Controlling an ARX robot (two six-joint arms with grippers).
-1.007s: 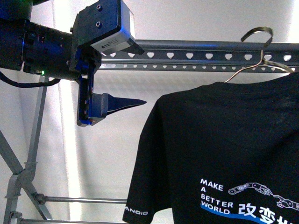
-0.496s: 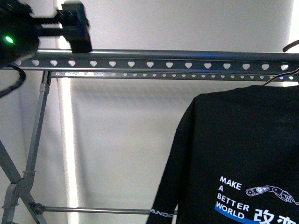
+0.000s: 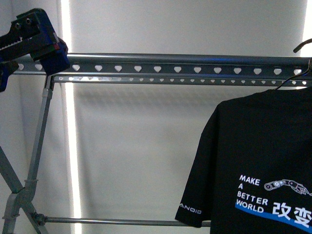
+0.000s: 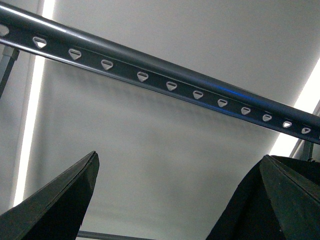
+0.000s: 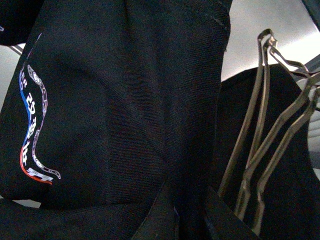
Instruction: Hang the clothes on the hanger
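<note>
The clothes, a black T-shirt with white "MAKE A BETTER WORLD" print, hang at the right of the front view, just below the hanger, a grey rail with heart-shaped holes. A thin wire hook rises above the shirt's collar at the frame edge. In the right wrist view my right gripper is shut on a fold of the clothes. My left gripper is open and holds nothing, pointing up at the hanger from below. The left arm shows at the rail's left end.
Slanted grey tube legs and a low cross tube stand at the left. Bent wire loops lie beside the right gripper against dark cloth. A pale wall with bright vertical strips is behind the rail.
The left arm has swung from the middle left up to the top left corner. The clothes have shifted to the right, and the wire hook is now almost out of frame.
</note>
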